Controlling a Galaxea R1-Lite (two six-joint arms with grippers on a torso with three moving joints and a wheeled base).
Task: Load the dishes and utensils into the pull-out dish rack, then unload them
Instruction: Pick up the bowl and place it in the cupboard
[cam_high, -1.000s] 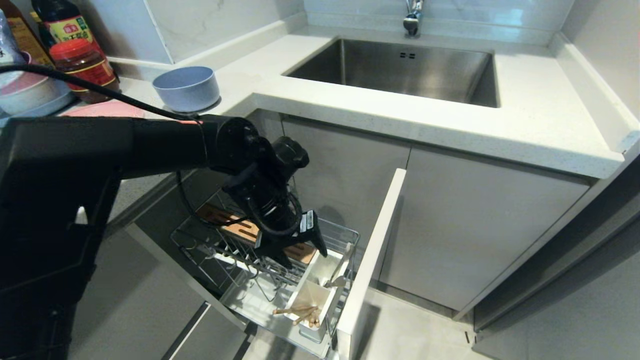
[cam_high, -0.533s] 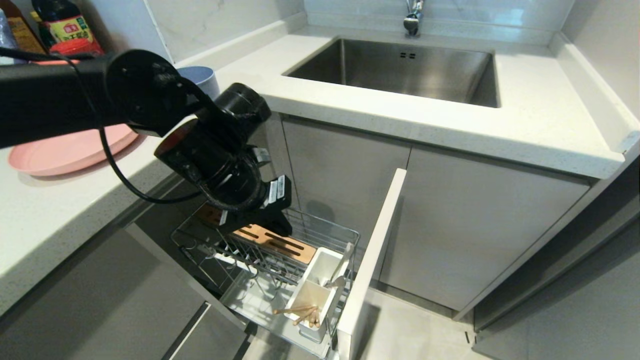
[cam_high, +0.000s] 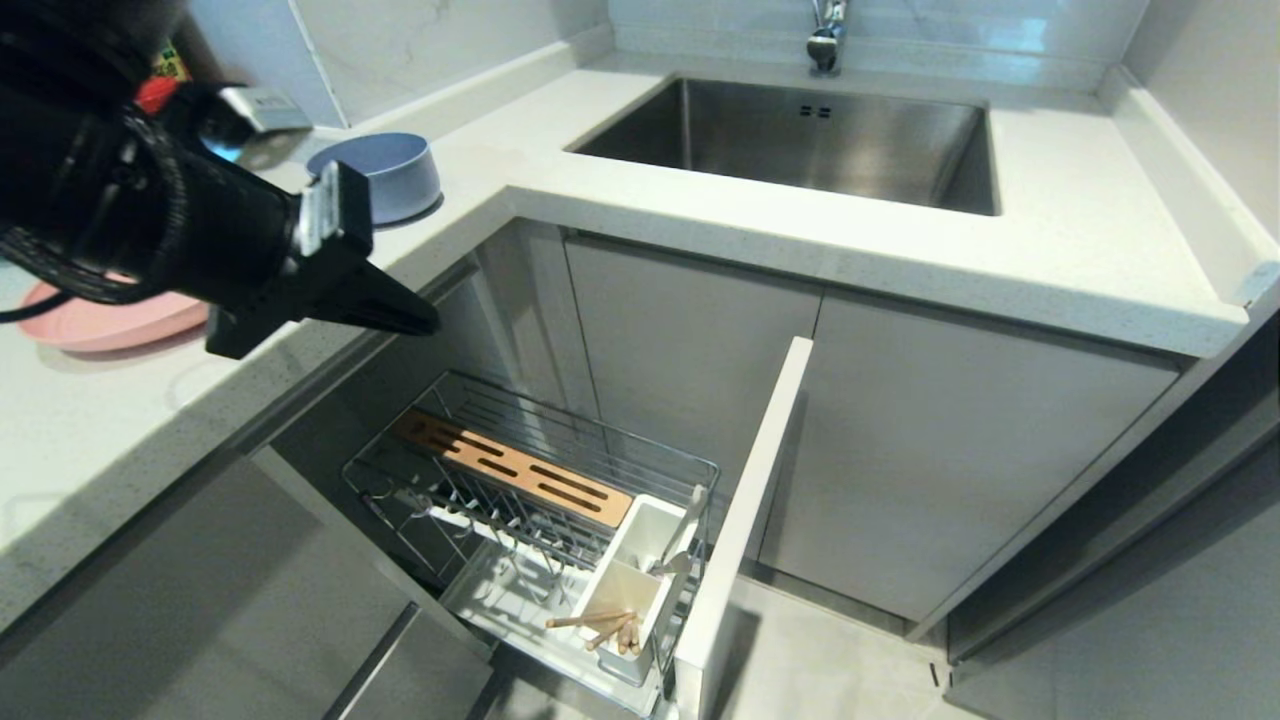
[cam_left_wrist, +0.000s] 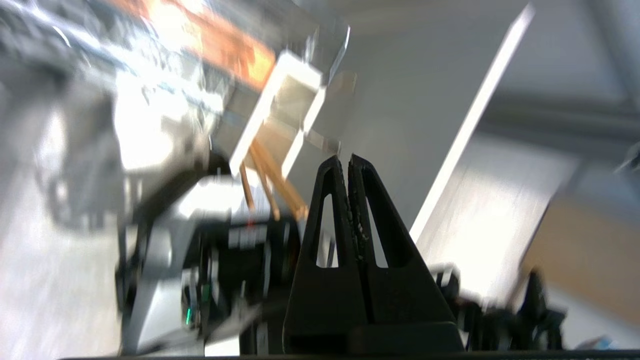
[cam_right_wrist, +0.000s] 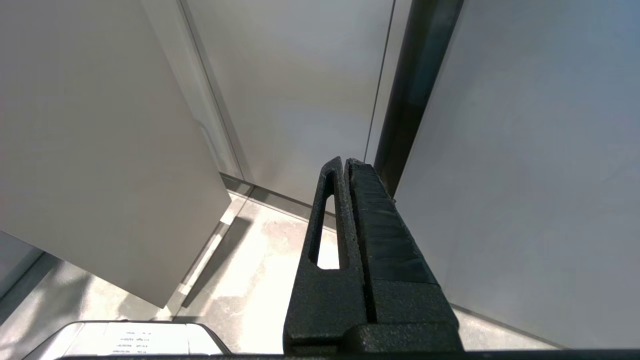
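The pull-out dish rack (cam_high: 455, 500) stands drawn out below the counter. Wooden chopsticks (cam_high: 598, 627) lie in the near compartment of its white utensil box (cam_high: 622, 590). A slim metal utensil (cam_high: 690, 520) leans in the far compartment; I cannot tell spoon from fork. On the counter sit the pink plate (cam_high: 95, 325) and the blue-grey bowl (cam_high: 385, 178). My left gripper (cam_high: 428, 323) hangs at counter height above the rack, shut and empty. In the blurred left wrist view, the left gripper (cam_left_wrist: 347, 159) is well above the chopsticks (cam_left_wrist: 267, 182). My right gripper (cam_right_wrist: 345, 161) is parked, shut, pointing nearly level.
A slotted wooden board (cam_high: 510, 465) lies along the rack's far side. The narrow cabinet front (cam_high: 750, 500) stands on the rack's right. A steel sink (cam_high: 800, 135) and tap (cam_high: 828, 35) are at the back. Cabinet panels (cam_right_wrist: 100, 150) flank the right gripper.
My left arm has lifted out of the rack and swung up and left to counter height. Its gripper stood open over the dividers a second ago and is now shut, with nothing in it.
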